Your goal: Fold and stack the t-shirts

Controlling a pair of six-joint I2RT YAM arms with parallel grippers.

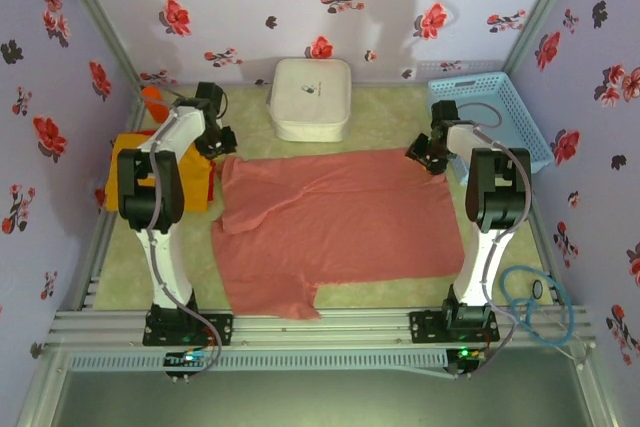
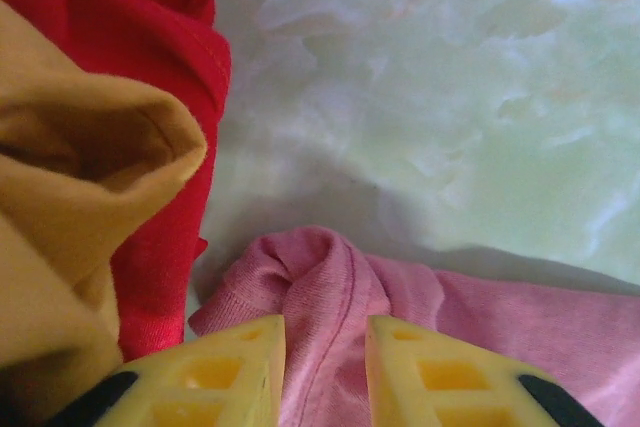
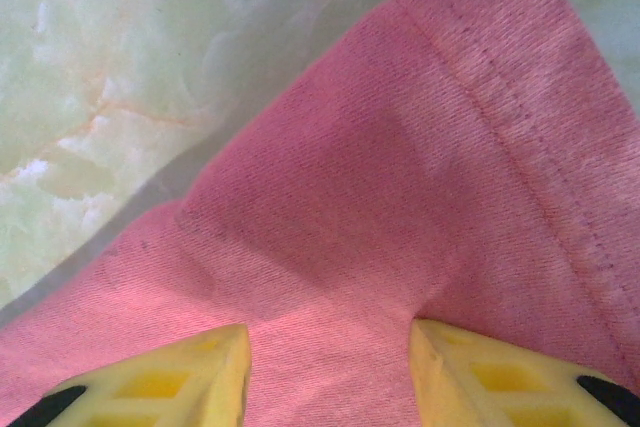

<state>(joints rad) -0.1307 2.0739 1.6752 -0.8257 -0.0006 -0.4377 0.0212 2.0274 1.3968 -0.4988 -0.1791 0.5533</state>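
Held the left gripper part open above a bunched edge of the pink t-shirt point(image 1: 330, 222), straddled its corner with the right gripper point(image 3: 330, 377) (clenched or not, could not tell), left it spread unfolded, yellow-orange t-shirt point(image 2: 70, 197) and red t-shirt point(image 2: 150, 37) heaped left of the left jaws.

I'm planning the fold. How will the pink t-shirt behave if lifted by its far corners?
Probably floppy: the pink t-shirt bunches into a soft ridge at the left end effector. Likely light, since it lies thin and wrinkled. Its middle would probably sag.
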